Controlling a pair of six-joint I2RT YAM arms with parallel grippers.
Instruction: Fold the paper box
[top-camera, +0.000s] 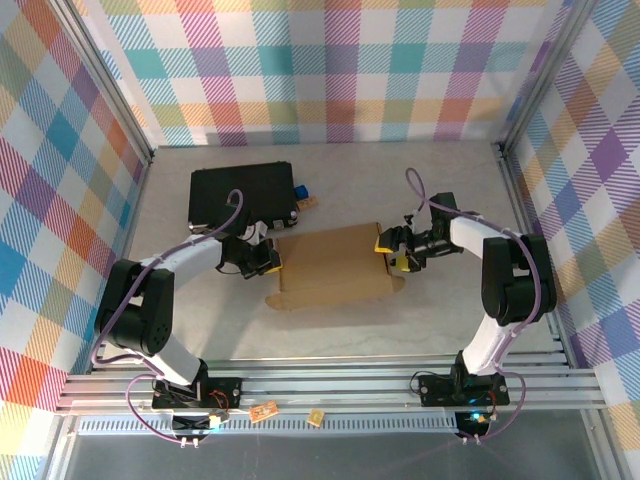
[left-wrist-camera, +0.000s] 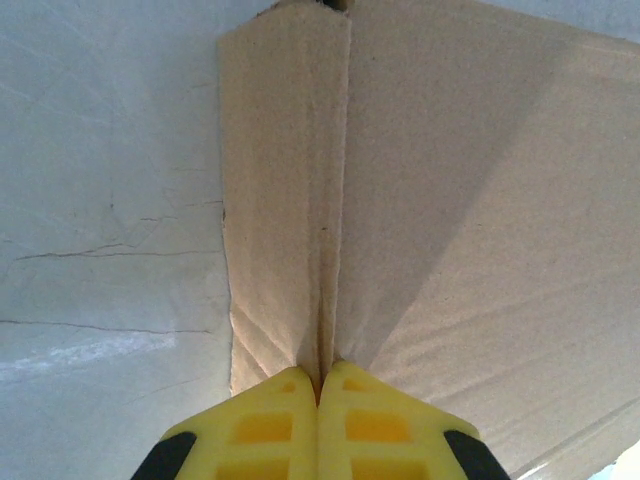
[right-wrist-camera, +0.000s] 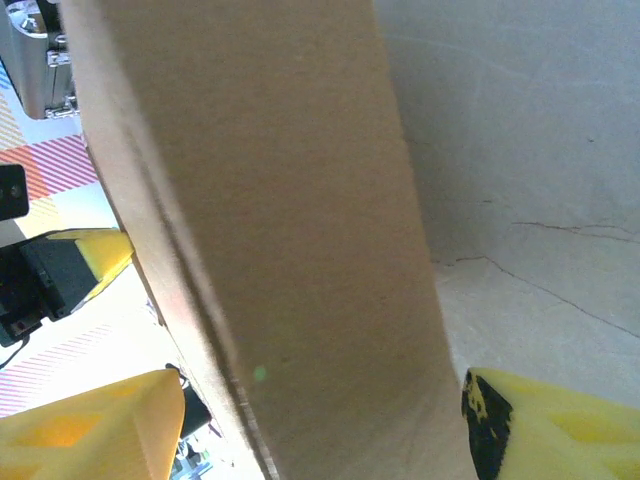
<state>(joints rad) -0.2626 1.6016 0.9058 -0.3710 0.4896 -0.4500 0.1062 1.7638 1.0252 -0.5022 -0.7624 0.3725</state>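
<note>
The paper box (top-camera: 330, 262) lies flat in the middle of the table as a brown cardboard sheet with folded flaps. My left gripper (top-camera: 265, 262) is at its left edge. In the left wrist view its yellow fingertips (left-wrist-camera: 290, 385) are pressed together on a raised crease of the paper box (left-wrist-camera: 460, 220), so the left gripper (left-wrist-camera: 320, 378) is shut on it. My right gripper (top-camera: 392, 252) sits at the box's right edge. There the right gripper (right-wrist-camera: 320, 430) stands open, its fingers wide apart, with an upturned flap of the paper box (right-wrist-camera: 290, 200) between them.
A black rectangular case (top-camera: 243, 195) lies behind the box at the back left, with a small blue object (top-camera: 300, 190) at its right end. Checked walls and metal frame posts enclose the pale tabletop (top-camera: 430, 320).
</note>
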